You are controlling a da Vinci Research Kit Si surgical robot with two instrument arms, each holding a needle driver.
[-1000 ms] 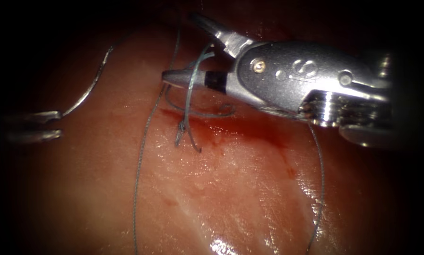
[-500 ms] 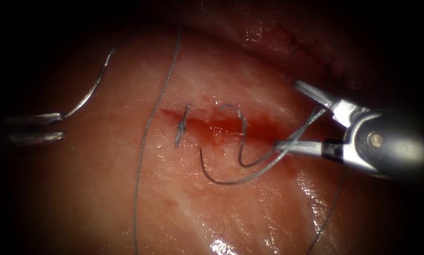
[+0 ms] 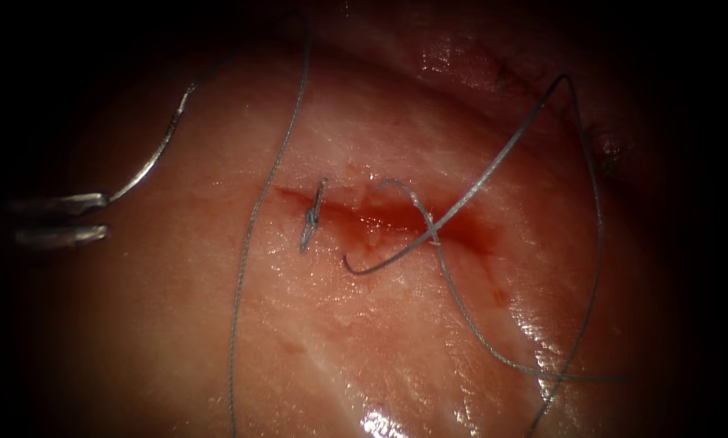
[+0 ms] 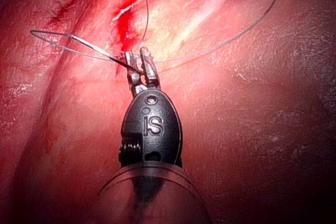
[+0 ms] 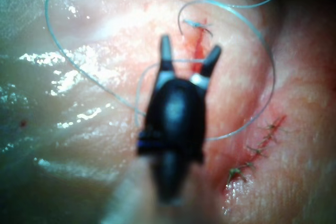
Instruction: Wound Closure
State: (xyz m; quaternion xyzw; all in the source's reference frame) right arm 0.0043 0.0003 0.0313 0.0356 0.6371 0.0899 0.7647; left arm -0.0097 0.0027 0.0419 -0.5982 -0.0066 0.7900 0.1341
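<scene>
Needle (image 3: 154, 154) clamped by left gripper (image 3: 96, 217); right gripper (image 5: 189, 59) agape, empty

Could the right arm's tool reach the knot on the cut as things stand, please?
Probably yes: the right tool, jaws open and empty, faces the knot; one thread strand crosses the way. The left tool holds the needle by its end, off the tissue, left of the cut.

We see the left tool (image 3: 59, 219) at the far left of the tissue (image 3: 364, 341), the needle (image 3: 157, 150) rising from its jaws. The cut (image 3: 380, 215) lies centre, a knot (image 3: 311, 215) across its left end, thread (image 3: 477, 178) looping over its right.
</scene>
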